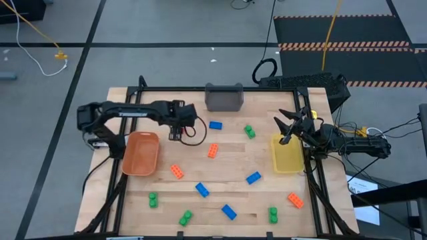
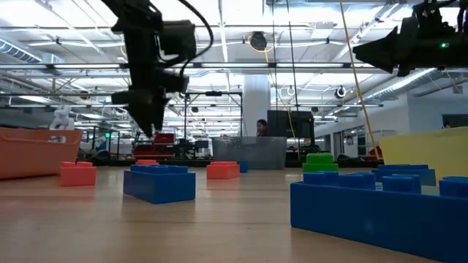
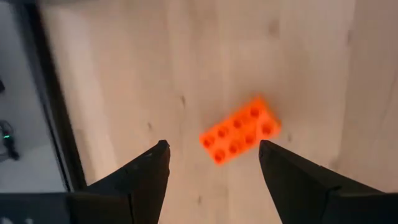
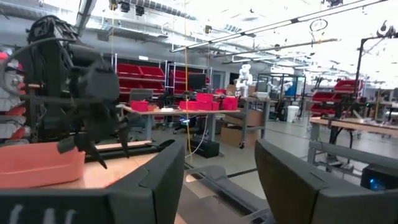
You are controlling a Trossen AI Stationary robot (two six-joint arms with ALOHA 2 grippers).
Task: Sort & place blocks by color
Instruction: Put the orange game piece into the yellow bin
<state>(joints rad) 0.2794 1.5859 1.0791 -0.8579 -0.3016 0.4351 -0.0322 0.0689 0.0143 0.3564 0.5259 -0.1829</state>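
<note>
Your left gripper (image 3: 211, 163), released, hangs over the tabletop (image 3: 124, 74) beside the orange bin (image 1: 141, 153), the orange block (image 3: 240, 129) lying diagonally just ahead of its fingertips.

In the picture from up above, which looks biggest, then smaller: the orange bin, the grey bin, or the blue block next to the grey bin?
1. Orange bin, the largest.
2. Grey bin, a bit smaller.
3. Blue block, by far the smallest.
</note>
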